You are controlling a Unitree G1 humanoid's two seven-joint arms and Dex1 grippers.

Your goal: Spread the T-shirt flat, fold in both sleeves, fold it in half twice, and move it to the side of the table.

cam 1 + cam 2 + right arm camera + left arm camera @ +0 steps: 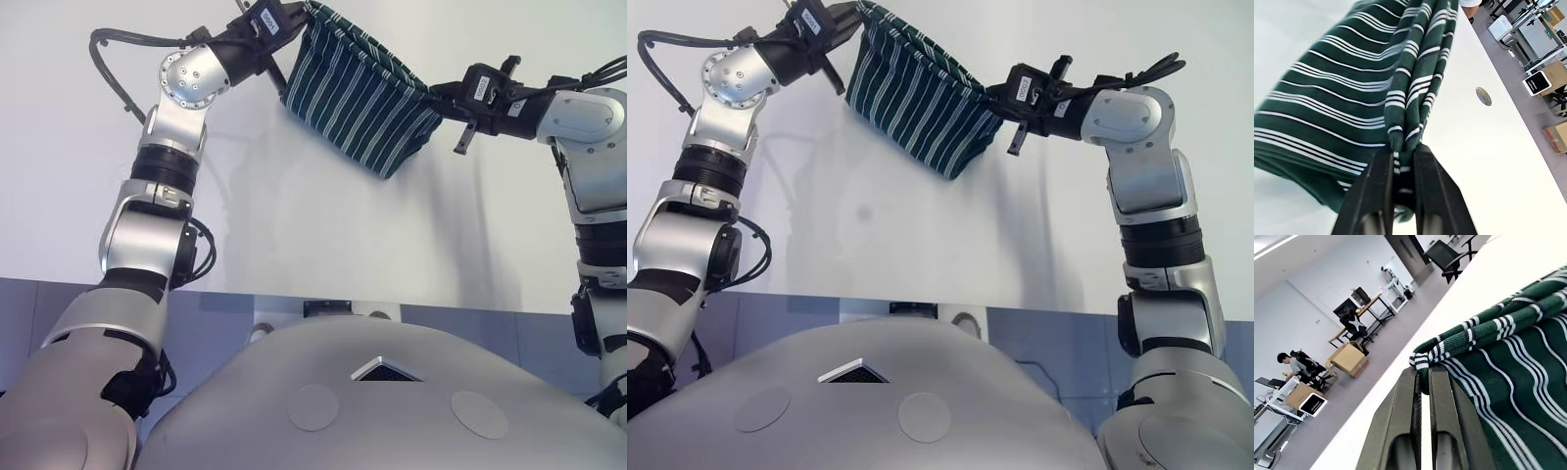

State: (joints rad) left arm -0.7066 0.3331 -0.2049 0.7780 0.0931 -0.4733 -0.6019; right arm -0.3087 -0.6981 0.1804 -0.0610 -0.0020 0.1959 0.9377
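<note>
A folded dark green T-shirt with thin white stripes hangs in the air over the far part of the white table. My left gripper is shut on its upper left corner, and the left wrist view shows the cloth edge pinched between the fingers. My right gripper is shut on the right corner; the striped hem is clamped there. The shirt sags between the two grippers, its lower fold close to the tabletop.
The white table runs wide to both sides and toward me, with its near edge above a grey floor. A small round mark lies on the tabletop. Desks, chairs and cardboard boxes stand in the room beyond.
</note>
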